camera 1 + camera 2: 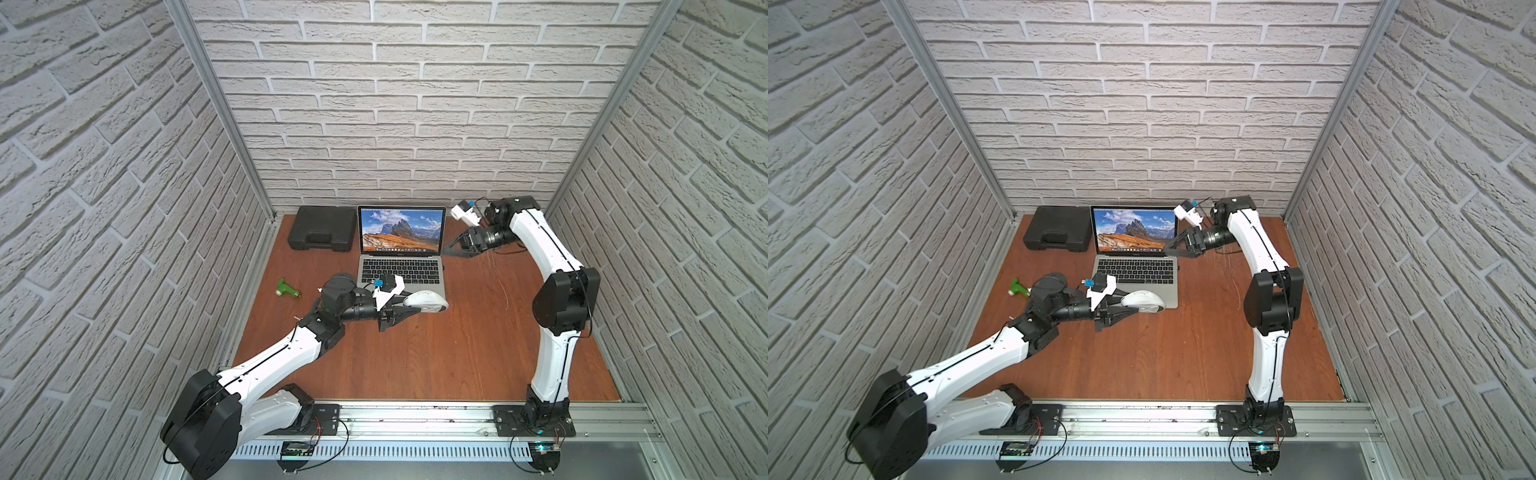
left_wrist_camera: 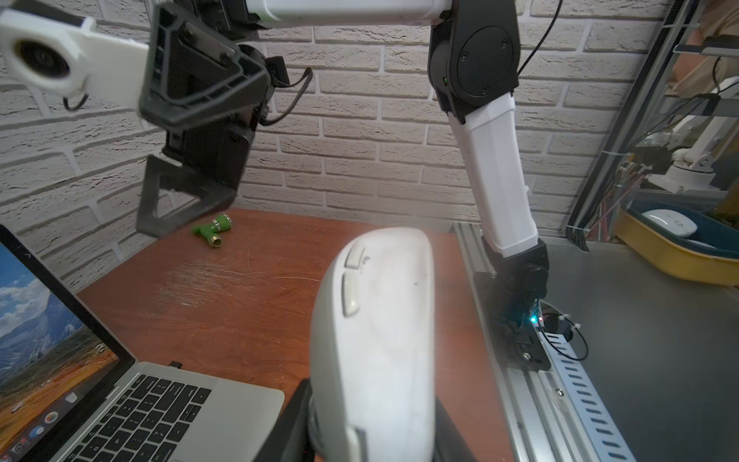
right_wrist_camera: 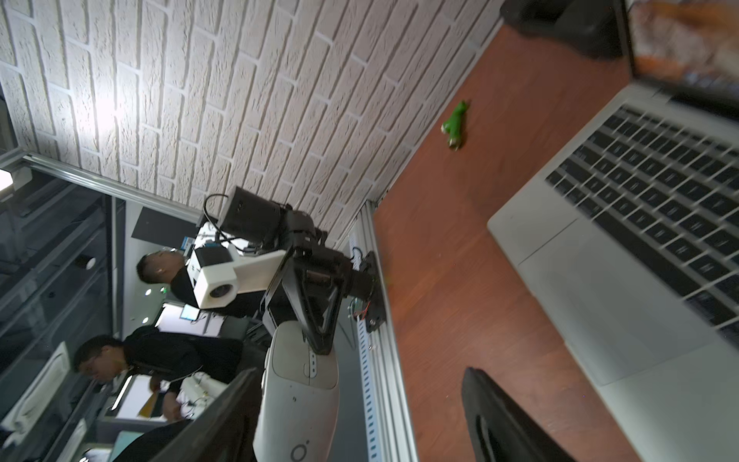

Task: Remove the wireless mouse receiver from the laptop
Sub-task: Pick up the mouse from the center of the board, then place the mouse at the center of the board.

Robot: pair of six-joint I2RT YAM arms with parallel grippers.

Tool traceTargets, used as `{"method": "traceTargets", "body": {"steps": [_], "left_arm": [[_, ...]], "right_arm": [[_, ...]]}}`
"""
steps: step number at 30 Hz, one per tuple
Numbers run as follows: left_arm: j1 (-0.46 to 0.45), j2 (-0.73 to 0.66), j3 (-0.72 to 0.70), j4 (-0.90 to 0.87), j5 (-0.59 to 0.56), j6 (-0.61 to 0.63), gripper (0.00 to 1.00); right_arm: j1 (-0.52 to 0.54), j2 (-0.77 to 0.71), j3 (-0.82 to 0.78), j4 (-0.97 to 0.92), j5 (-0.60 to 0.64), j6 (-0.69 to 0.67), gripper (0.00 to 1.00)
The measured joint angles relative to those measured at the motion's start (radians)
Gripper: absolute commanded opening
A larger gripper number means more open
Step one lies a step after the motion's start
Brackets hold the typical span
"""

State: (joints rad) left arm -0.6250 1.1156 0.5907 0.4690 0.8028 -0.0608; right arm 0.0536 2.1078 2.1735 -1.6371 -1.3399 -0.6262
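The wireless mouse receiver (image 2: pixel 174 364) juts from the laptop's (image 1: pixel 399 268) right edge, near the empty, spread right tool (image 1: pixel 451 250); the left tool (image 1: pixel 409 306) grips the grey mouse (image 1: pixel 428 300).

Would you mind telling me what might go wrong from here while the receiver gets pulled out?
The receiver is a tiny nub on the side of the laptop, so the open right gripper with its broad fingers might slip off or nudge the screen. The left gripper holds the mouse near the laptop's front corner; a slip could drop it onto the laptop.
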Motion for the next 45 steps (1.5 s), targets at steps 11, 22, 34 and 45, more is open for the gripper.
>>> {"method": "traceTargets", "body": {"steps": [11,22,34,45], "left_arm": [[0.000,0.072,-0.014,0.003,-0.086,-0.060,0.00],[0.088,-0.012,-0.118,-0.050,-0.219,-0.328,0.00],[0.155,-0.113,-0.208,-0.382,-0.226,-0.663,0.00],[0.139,0.317,-0.096,-0.388,-0.091,-0.763,0.00]], "right_arm": [[-0.005,-0.221,0.056,0.742,0.329,0.514,0.99],[0.214,-0.644,-0.737,1.103,0.782,0.147,0.90],[0.067,-0.419,-0.866,1.031,0.778,-0.289,0.81],[0.057,-0.080,-0.565,0.893,0.884,-0.521,0.73]]}}
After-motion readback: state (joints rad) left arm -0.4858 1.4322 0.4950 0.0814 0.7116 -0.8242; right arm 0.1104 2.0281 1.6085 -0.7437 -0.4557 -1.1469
